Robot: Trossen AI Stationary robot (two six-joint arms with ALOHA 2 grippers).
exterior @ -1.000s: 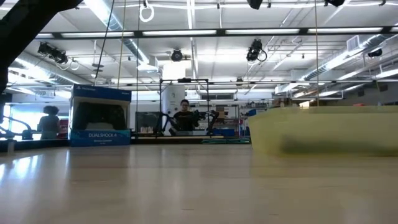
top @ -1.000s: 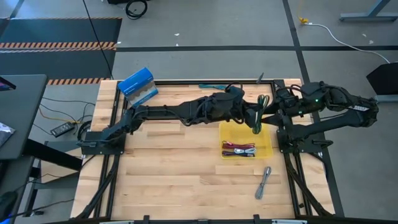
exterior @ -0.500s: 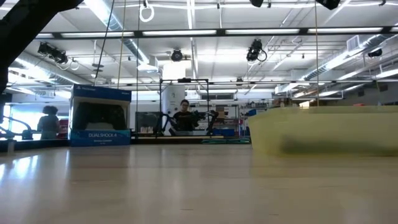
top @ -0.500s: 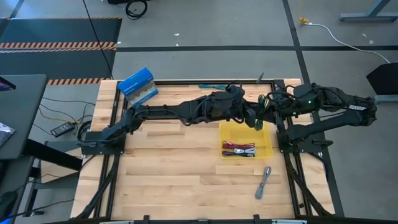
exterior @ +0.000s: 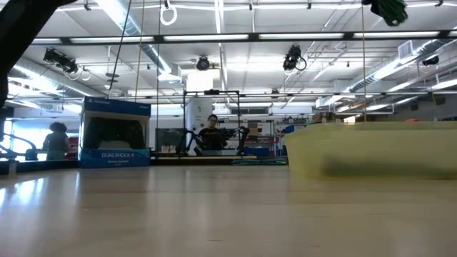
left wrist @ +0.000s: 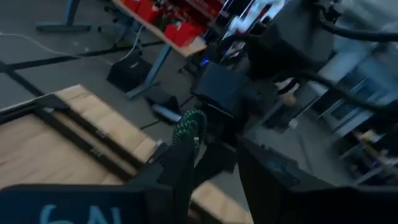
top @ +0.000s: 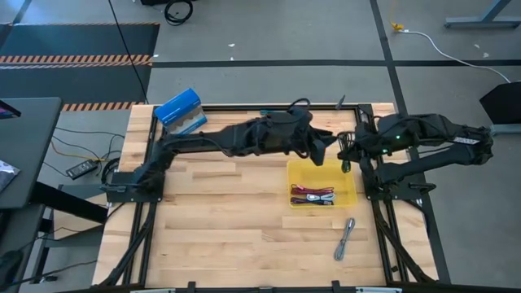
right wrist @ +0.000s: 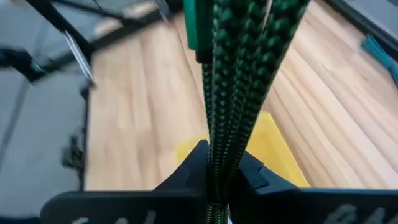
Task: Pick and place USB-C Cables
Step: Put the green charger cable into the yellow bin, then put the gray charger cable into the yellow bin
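A green braided USB-C cable (right wrist: 239, 74), bundled, is in my right gripper (right wrist: 219, 165), which is shut on it above the far edge of the yellow tray (top: 346, 198). My left gripper (top: 324, 148) stands open just to the left of it. In the left wrist view the green cable (left wrist: 188, 127) shows just past the tips of its fingers (left wrist: 177, 171). Maroon and purple cables (top: 313, 195) lie in the tray. A grey cable (top: 346, 238) lies on the table nearer the front, and a teal one (top: 277, 112) lies at the far edge. My right gripper pinches the green bundle's strands (right wrist: 217, 146) between its two fingers. The bundle lies across the fingers, sticking out on both sides of them. It is lifted clear of the tray and the table.
A blue box (top: 181, 112) stands at the far left corner of the table. In the low view the yellow tray's wall (exterior: 371, 150) rises on the right and the blue box (exterior: 114, 135) on the left. Bare wood lies in front of the tray and to its left.
My right gripper has moved a little toward the table's left and shut on the green cable. My left gripper has then opened, let the cable go and drawn back toward the table's left. The cable stays in the air above the tray's far edge.
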